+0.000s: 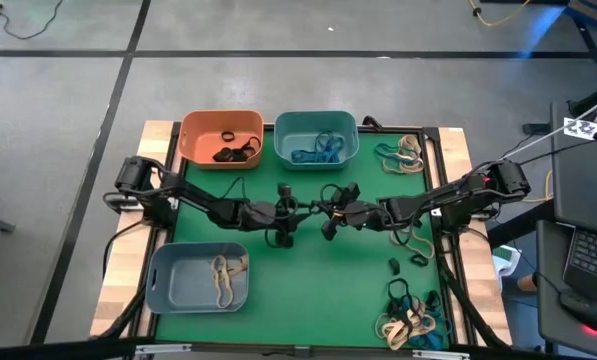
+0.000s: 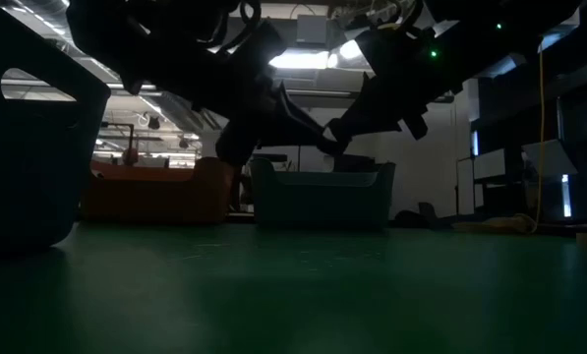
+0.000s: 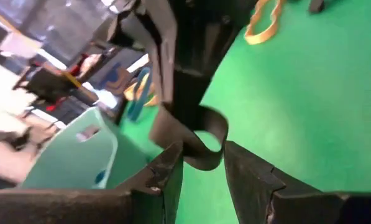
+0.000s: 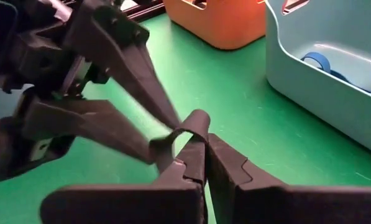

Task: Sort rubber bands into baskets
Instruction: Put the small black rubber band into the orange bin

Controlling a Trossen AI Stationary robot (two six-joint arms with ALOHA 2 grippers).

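Over the middle of the green mat my two grippers meet tip to tip, clear of the mat. My right gripper (image 1: 334,212) (image 4: 204,155) is shut on a black rubber band (image 4: 192,124), whose free loop (image 3: 205,146) sticks out past its fingertips. My left gripper (image 1: 303,211) (image 3: 204,165) is open, one finger on each side of that loop. At the far edge stand the orange basket (image 1: 193,128) holding black bands and the teal basket (image 1: 283,128) holding blue ones. The grey-blue basket (image 1: 163,272), near left, holds tan bands. My right gripper pinches the black band's near end (image 4: 196,142) between its two fingertips, coming from the table's right side and slanting slightly down. The rest of the band curls out in a slack loop beyond the tips, lifted clear of the mat. My left gripper's fingers (image 3: 169,167) flank the loop; I cannot tell whether they touch it.
Mixed rubber bands lie in a heap at the far right (image 1: 403,155) and another at the near right (image 1: 410,318). Loose black bands (image 1: 406,262) lie right of centre. The mat between the baskets is bare.
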